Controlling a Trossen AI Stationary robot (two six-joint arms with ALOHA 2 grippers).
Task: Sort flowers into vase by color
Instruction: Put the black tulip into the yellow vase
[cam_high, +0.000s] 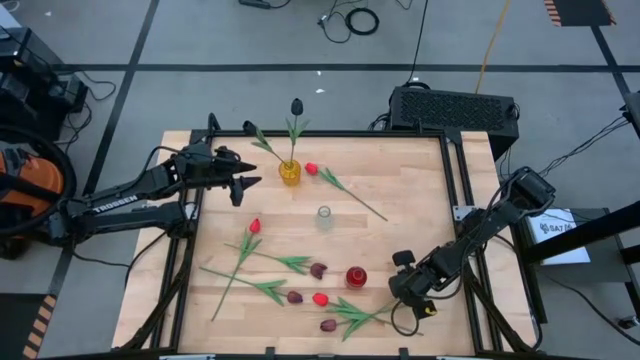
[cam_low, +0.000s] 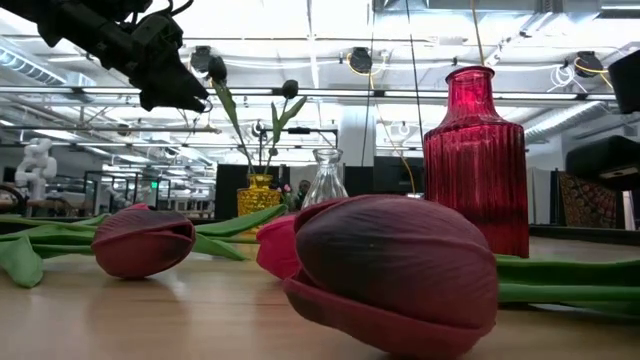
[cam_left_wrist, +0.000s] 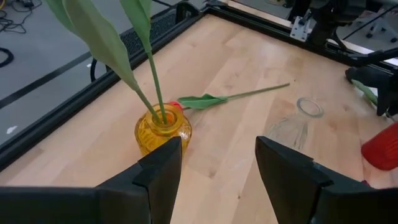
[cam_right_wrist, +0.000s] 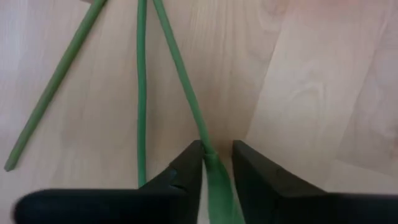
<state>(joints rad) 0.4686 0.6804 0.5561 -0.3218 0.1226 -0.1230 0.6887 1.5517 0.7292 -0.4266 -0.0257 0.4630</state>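
A yellow vase (cam_high: 289, 172) holds two dark-headed tulips (cam_high: 297, 106). One red tulip (cam_high: 312, 169) lies beside it. A clear vase (cam_high: 324, 216) and a red vase (cam_high: 356, 277) stand mid-table. Several red and maroon tulips (cam_high: 318, 269) lie flat on the near half of the table. My left gripper (cam_high: 240, 180) hovers open to the left of the yellow vase (cam_left_wrist: 163, 129). My right gripper (cam_high: 408, 300) is low at the near right, closing on a tulip's green stem (cam_right_wrist: 186, 87). My right gripper has a tulip's green stem (cam_right_wrist: 210, 163) between its two fingers, where the stem widens into a leaf. The fingers come from above, pointing down, one on each side of the stem. The stem runs on along the tabletop among two other stems.
Black frame rails (cam_high: 455, 180) edge the wooden table. A black box (cam_high: 452, 108) sits beyond the far right corner. Bare wood (cam_high: 410, 190) lies between the clear vase and the right rail. In the low view, maroon heads (cam_low: 390, 265) lie close to the near edge.
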